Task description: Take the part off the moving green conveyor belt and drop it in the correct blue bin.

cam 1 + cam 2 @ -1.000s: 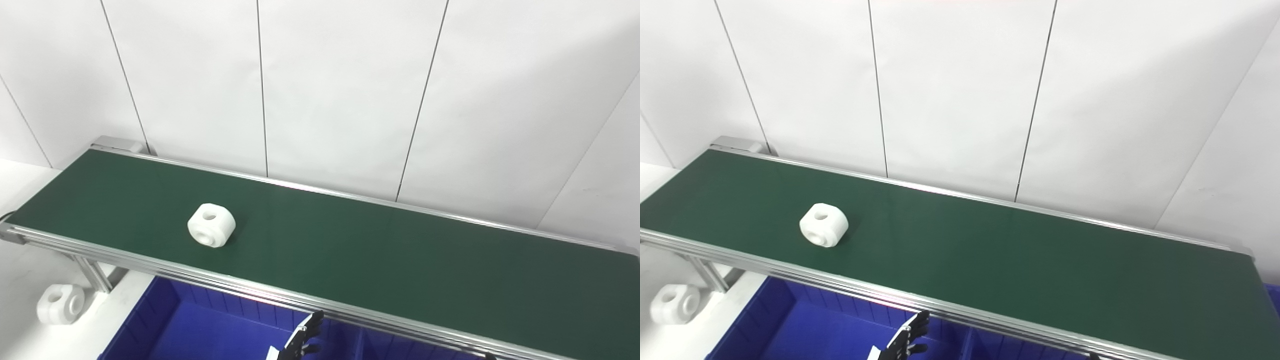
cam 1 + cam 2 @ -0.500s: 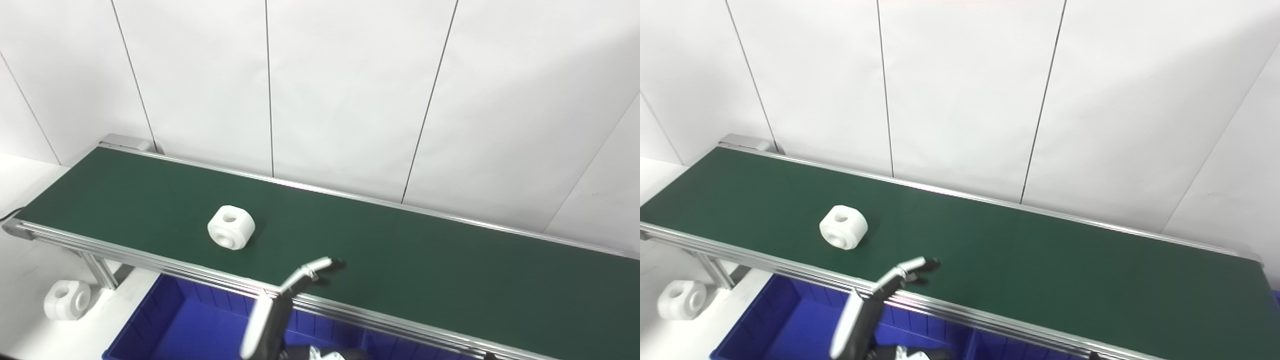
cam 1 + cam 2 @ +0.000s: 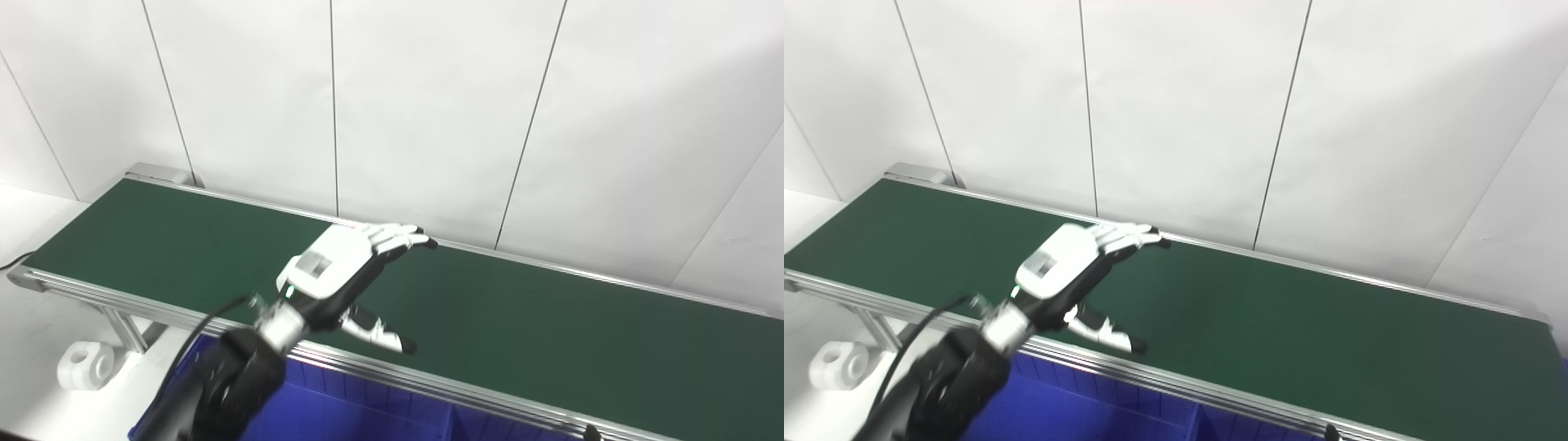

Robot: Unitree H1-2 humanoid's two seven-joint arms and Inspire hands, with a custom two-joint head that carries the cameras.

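The green conveyor belt runs from far left to near right. My left hand reaches over its middle, open, with the fingers stretched toward the far rail and the thumb spread to the near side. It holds nothing that I can see. The white part that was on the belt is hidden, apparently behind this hand. The blue bin lies below the belt's near rail. Of my right hand only a dark tip shows at the bottom edge.
Another white part with a hole lies on the white table at the left, beside the conveyor's metal leg. A divider wall splits the blue bin. A white panelled wall stands right behind the belt.
My left hand has risen from below the near rail and reached out over the belt, covering the spot where the white part travelled. The part moved right along the belt. The camera shifted slightly.
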